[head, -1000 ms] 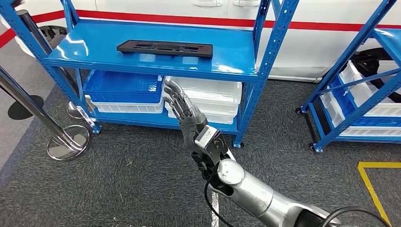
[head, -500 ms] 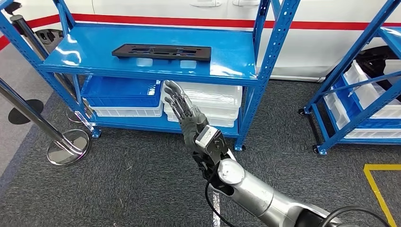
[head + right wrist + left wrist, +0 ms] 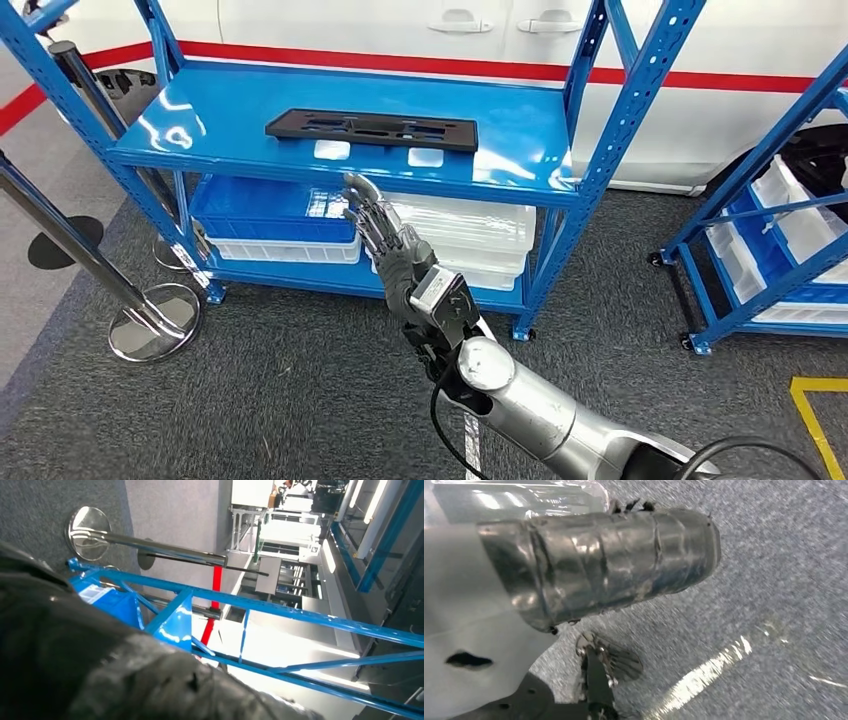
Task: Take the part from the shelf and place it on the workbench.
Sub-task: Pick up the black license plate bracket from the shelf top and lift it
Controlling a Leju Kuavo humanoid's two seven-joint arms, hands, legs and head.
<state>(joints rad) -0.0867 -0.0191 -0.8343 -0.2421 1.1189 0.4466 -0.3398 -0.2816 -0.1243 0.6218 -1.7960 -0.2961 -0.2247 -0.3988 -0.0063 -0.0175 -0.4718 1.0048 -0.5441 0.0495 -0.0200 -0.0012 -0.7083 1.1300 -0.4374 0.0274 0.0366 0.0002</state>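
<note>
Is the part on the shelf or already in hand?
On the shelf: the black part lies flat there, with the right hand open below it.

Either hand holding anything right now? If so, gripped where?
Right hand holds nothing, fingers extended below the shelf edge; the black part lies untouched on the shelf. Left hand: cannot tell.

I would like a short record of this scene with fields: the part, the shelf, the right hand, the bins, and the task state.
part: flat black part, lying on the top board of the shelf
shelf: blue shelf, on dark carpet
right hand: right hand raised in front of the shelf, below the top board, fingers apart, holding nothing
bins: blue bin and white bins on the lower board
task state: part not yet touched
</note>
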